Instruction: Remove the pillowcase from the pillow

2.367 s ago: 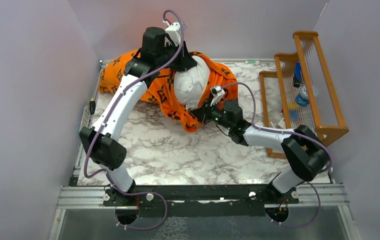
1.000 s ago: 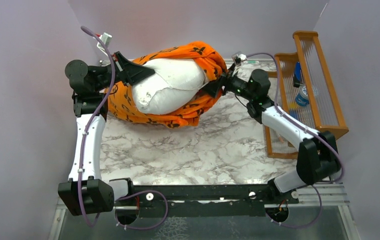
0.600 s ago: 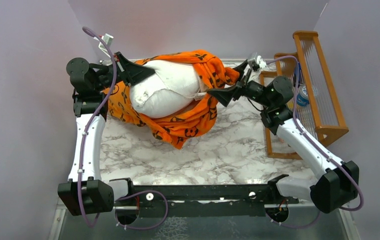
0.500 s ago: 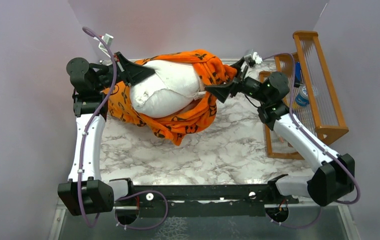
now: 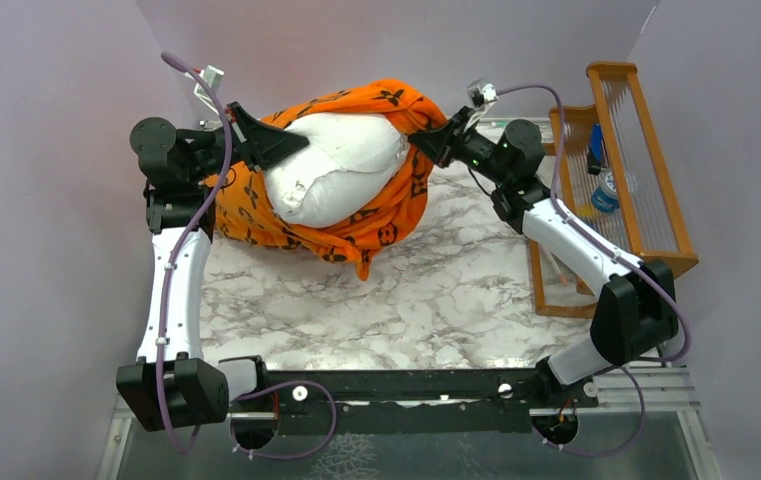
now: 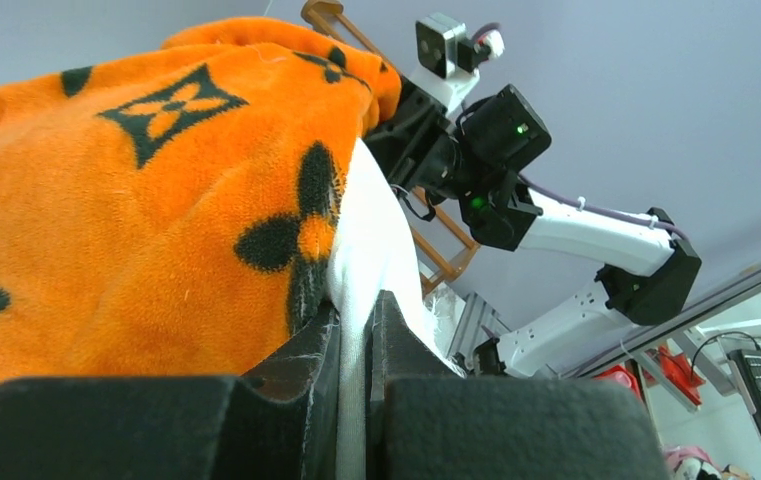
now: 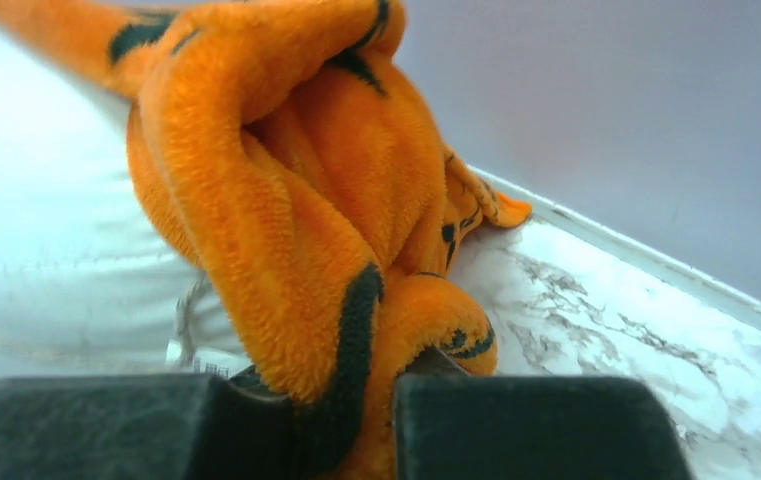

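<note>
While my left fingers [image 6: 291, 365] clamp the pillow [image 5: 341, 165], my right fingers [image 7: 516, 425] pinch the pillowcase [image 5: 381, 215] (a bunched fold). It drapes below the pillow.

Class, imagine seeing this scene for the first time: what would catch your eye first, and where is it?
The bright orange pillowcase with black motifs stands out first, bunched at the far side of the marble table with the plump white pillow bulging from it. The left gripper pinches the pillow's white fabric on the left; the right gripper clamps the orange cloth on the right.
</note>
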### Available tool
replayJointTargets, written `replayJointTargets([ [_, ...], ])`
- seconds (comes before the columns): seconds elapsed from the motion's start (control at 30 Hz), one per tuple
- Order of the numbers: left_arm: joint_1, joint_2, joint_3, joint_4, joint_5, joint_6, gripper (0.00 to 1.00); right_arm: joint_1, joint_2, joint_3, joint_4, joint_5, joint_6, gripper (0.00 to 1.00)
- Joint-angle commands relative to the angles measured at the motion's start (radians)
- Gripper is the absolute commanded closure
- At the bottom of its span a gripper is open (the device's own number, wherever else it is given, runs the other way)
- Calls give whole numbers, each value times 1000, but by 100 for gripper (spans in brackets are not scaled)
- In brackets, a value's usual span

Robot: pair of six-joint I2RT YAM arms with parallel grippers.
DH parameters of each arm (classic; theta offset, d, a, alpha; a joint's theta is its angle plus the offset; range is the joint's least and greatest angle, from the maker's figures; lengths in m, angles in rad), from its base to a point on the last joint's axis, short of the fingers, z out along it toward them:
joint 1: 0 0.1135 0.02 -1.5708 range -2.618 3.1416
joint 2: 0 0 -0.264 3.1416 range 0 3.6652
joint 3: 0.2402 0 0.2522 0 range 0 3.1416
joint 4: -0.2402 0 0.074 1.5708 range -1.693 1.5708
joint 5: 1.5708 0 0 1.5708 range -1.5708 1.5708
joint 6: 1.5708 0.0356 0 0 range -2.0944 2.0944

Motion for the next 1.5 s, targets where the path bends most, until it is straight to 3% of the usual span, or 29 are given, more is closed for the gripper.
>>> replayJointTargets([
  [0.0, 2, -88, 6, 157, 95, -40, 100, -8, 52, 97, -27, 150, -43, 96],
  [0.4, 2, -117, -19, 158, 122, -20, 100, -137, 85, 268, -84, 145, -53, 99],
  [0.5, 1, -121, -16, 156, 125, -23, 100, -160, 127, 326, -121, 145, -43, 95],
  [0.77, -55, -156, 25, 170, 136, -22, 100, -168, 391, 551, -227, 19, 32, 85],
  [0.9, -174, -158, 29, 191, 97, -16, 100, -158, 542, 677, -295, -91, 84, 83],
  [1.07, -360, -141, 38, 243, 37, 26, 100, -54, 582, 644, -360, -11, -25, 81],
  [1.3, -392, -124, 58, 258, -120, 154, 100, 51, 545, 439, -266, 39, 12, 79],
  [1.4, -391, -133, 36, 235, -268, 250, 100, 73, 514, 360, -265, 79, -24, 65],
  [1.47, -391, -124, 43, 168, -340, 329, 100, 73, 469, 317, -280, 140, -57, 42],
])
